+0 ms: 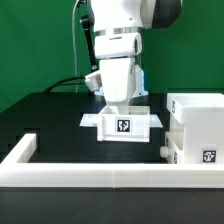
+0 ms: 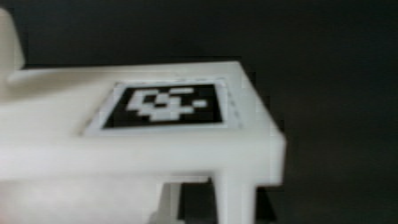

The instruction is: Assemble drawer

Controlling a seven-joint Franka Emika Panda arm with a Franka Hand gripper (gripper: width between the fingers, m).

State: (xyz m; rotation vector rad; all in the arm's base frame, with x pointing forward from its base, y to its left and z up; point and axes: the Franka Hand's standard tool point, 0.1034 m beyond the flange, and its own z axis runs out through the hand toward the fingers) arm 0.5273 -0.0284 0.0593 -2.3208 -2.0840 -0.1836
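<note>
A small white open-top tray (image 1: 123,126) with a black-and-white tag on its near wall is held in the air above mid-table. My gripper (image 1: 118,103) is lowered straight onto its far side, and its fingertips are hidden behind the tray. The large white cube-shaped housing (image 1: 196,122) stands at the exterior view's right and has a tag (image 1: 208,155) low on its front. The blurred wrist view is filled by a white part (image 2: 107,150) bearing a tag (image 2: 169,105), seen very close. I cannot make out the fingers there. No second tray shows clearly.
A long low white wall (image 1: 100,176) edges the black table along the front and turns back at the exterior view's left (image 1: 20,150). A small white piece (image 1: 170,150) juts out at the housing's lower left. Flat white strips (image 1: 90,121) flank the tray. Black cables hang behind the arm.
</note>
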